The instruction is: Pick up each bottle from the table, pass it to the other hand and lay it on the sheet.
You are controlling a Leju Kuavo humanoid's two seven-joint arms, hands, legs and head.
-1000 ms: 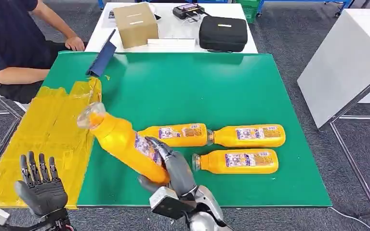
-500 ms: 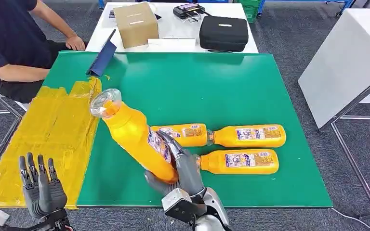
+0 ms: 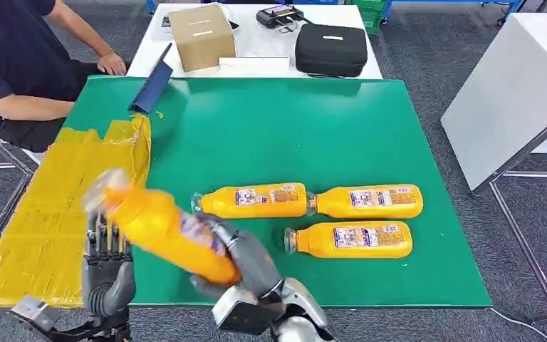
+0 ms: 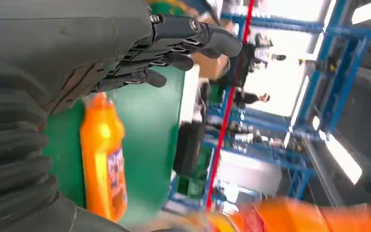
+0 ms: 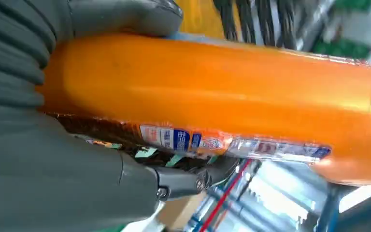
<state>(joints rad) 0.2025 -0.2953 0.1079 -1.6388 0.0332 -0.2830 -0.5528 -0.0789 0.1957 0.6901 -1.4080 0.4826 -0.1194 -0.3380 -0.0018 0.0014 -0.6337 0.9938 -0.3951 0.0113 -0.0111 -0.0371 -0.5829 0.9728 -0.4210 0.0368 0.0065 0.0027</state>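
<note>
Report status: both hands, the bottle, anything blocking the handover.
Right robot hand grips bottle near its base. Left robot hand open beside it, fingers up. Bottle tilted, neck toward yellow sheet. Nothing in the way.

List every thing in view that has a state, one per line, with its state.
Held orange juice bottle: off the table, tilted, gripped near its base, blurred.
Right hand: grips that bottle.
Left hand: raised beside the bottle's neck, fingers apart, holds nothing.
Three orange bottles on the green table: lying on their sides.
Yellow plastic sheet: spread flat, crinkled, no bottle on it.
Black zip case: closed.
Cardboard box: closed.
</note>
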